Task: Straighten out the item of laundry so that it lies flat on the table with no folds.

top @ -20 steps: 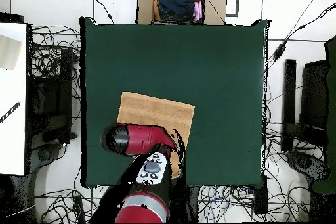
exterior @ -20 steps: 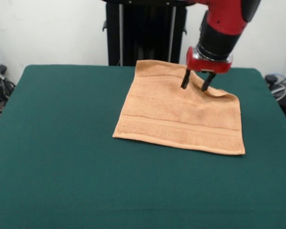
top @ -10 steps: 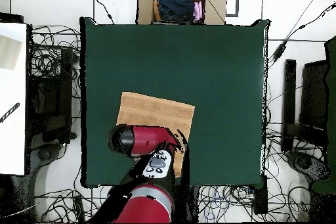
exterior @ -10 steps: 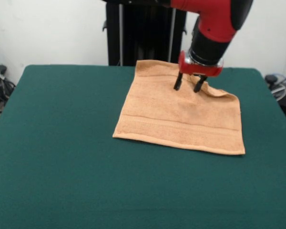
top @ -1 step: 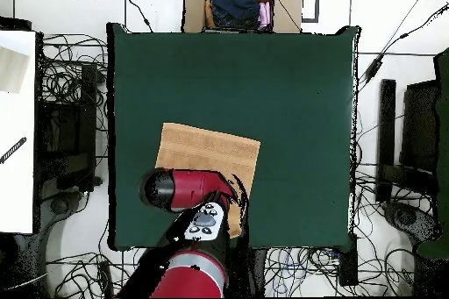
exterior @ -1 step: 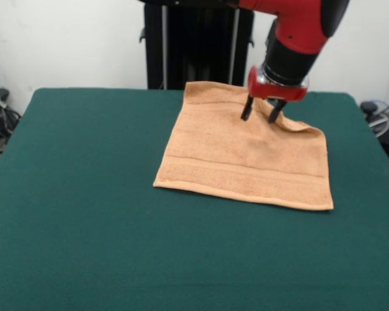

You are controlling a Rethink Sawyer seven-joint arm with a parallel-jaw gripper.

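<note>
Green felt, matte and even, across the near half of the table [exterior @ -1 step: 84, 246]. Farther in, right of centre, peach terry: the towel [exterior @ -1 step: 240, 155], a rough square turned slightly askew. Near hem straight and down on the felt, no curl. Just behind it a woven band [exterior @ -1 step: 246, 170], smoother than the looped pile, running edge to edge. Middle of the cloth flat, soft and nubbly, with faint darker mottling. No label to be made out.

Farther still, at the far right edge, a low fold [exterior @ -1 step: 295, 124]: a raised ridge with a shadow under it, the one part not lying down. Far corner rumpled a little too.

Above that ridge, the gripper [exterior @ -1 step: 259, 116]: black fingers parted by a modest gap, nothing pinched between them, tips at or just over the pile beside the ridge; contact not certain. Red wrist and black collar above, glossy and hard against the cloth.

Compared with a second ago: drifted left along the far edge, then back a touch to the right and slightly up. Towel outline unmoved throughout, ridge the same shape. So, by judgement, no flattening gained: mostly done, fold outstanding, probably repositioning for a grasp.

From overhead, arm [top @ -1 step: 188, 188] covering the folded side of the towel [top @ -1 step: 206, 148].
</note>
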